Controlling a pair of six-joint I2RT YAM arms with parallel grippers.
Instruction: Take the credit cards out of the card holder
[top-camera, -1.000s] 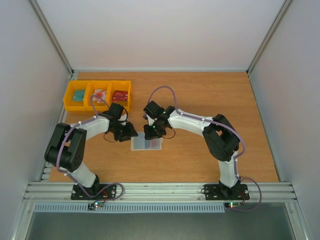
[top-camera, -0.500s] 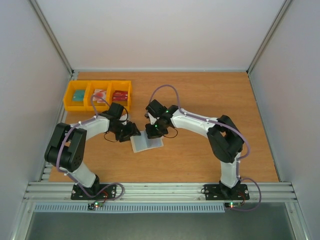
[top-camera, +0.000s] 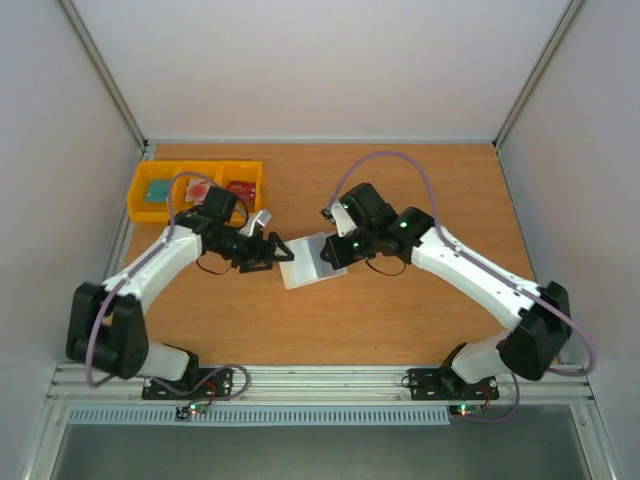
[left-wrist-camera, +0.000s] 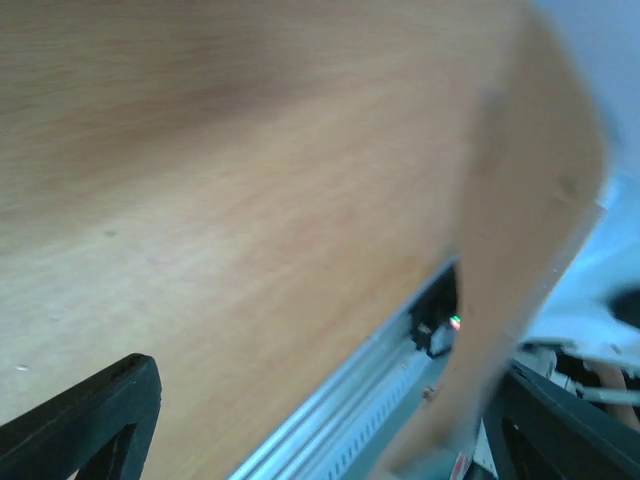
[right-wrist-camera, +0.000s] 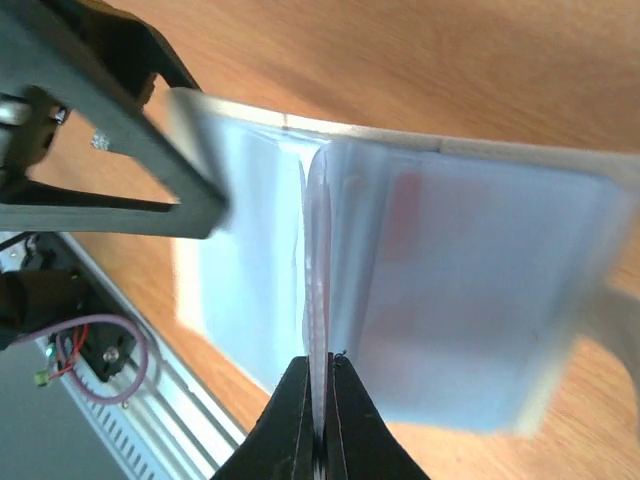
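One risk: the right gripper (right-wrist-camera: 318, 385), pinched on the middle leaf of the card holder (right-wrist-camera: 460, 300), may drag it whole, since the left gripper (top-camera: 286, 250) beside it gapes open.

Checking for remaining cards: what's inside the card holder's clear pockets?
In the card holder, one clear pocket shows a pale card with a reddish mark; any cards behind it are covered.

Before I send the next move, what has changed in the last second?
Both arms stretched out and the card holder moved with them, away from their bases and rightward. The right gripper is shut on one inner clear pocket. The left gripper, fingers apart, sits at the left flap. The yellow bins have not moved, and a red-marked credit card is still pocketed.
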